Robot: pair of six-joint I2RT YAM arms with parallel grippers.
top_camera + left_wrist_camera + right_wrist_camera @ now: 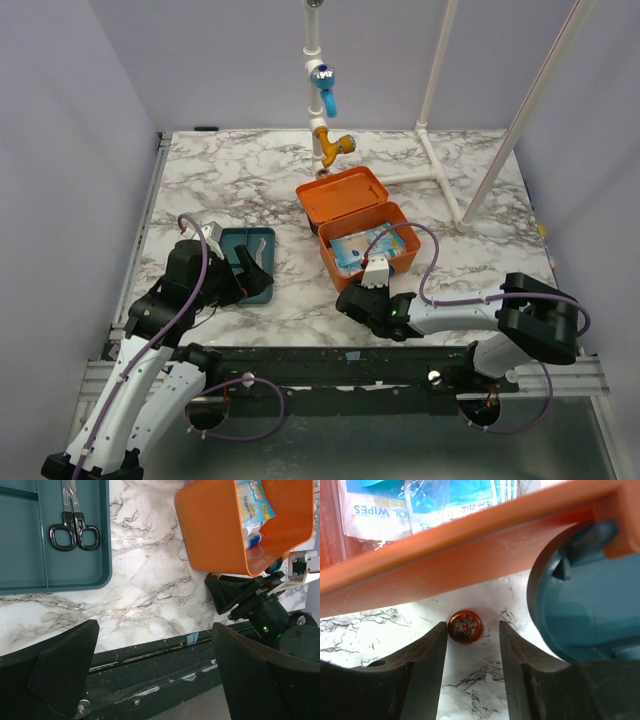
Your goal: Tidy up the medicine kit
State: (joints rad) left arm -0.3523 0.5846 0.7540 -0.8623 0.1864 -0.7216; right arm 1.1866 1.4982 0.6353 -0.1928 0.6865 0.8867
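My left gripper has its two fingers far apart and nothing is between them; it hangs over the marble table, near the corner of the teal tray. In this tray lies a pair of scissors with black handles. My right gripper is low at the front of the medicine kit, and its fingers stand apart on the two sides of a small round red tin. The tin is on the table, just beside the front wall of the kit. I see a thin gap at each side of it, so my fingers do not touch it. The medicine kit stands in the middle of the table with its lid open and laid back toward the far side. Inside are blue and white packets, and one packet of wipes lies near the front wall. The teal handle of the kit hangs just to the right of my right finger. From above, the tray is to the left of the kit and well apart from it.
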